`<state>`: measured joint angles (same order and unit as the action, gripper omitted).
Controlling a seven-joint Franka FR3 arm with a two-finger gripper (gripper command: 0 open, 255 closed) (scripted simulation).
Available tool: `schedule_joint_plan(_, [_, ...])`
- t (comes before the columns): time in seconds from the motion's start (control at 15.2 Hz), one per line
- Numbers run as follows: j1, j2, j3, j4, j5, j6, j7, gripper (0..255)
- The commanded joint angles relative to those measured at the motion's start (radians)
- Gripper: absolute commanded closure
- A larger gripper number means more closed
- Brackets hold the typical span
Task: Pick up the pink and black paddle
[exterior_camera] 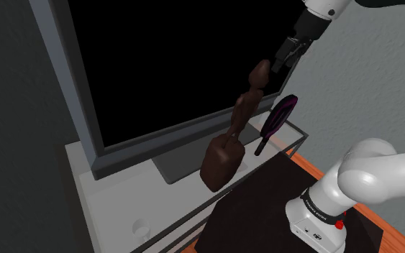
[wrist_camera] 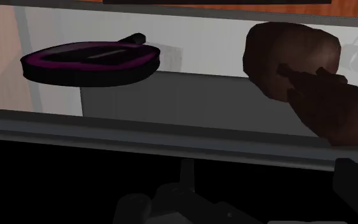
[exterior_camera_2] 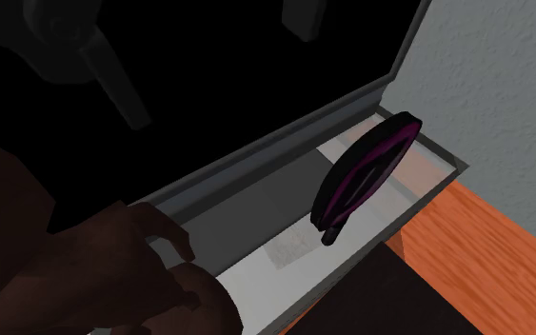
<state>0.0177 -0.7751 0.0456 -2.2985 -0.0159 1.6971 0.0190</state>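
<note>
The paddle [exterior_camera: 276,121] is black with a pink rim and a short black handle. It leans on its handle end on the white stand top [exterior_camera: 121,190], beside the TV's corner at the shoulder view's right. The second exterior view has the paddle [exterior_camera_2: 366,171] tilted up on the white stand top. My black gripper [exterior_camera: 281,61] hangs in the air above and just right of the brown figure's head, well above the paddle, holding nothing. In the wrist view the paddle [wrist_camera: 88,60] lies ahead, off to one side. One finger [wrist_camera: 355,188] sits far from the middle, so the jaws stand apart.
A big TV [exterior_camera: 179,65] with a black screen and grey frame fills the stand's back. A tall brown figure [exterior_camera: 229,147] stands in front of it, close to the paddle. A white mug [exterior_camera: 139,230] sits on the lower shelf. Orange floor [exterior_camera_2: 489,252] lies beyond the stand's edge.
</note>
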Motion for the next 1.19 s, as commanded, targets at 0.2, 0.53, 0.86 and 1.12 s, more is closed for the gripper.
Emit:
schedule_joint_plan(0.2, [0.049,-0.092,-0.106,-0.096,-0.033,0.009,-0.225,0])
schedule_joint_plan(0.53, [0.117,-0.188,-0.308,-0.190,-0.126,0.005,-0.607,0])
schedule_joint_plan(0.86, [0.189,-0.196,-0.530,-0.197,-0.242,0.000,-0.994,0])
schedule_joint_plan(1.12, [0.278,-0.143,-0.714,-0.146,-0.328,0.003,-1.302,0])
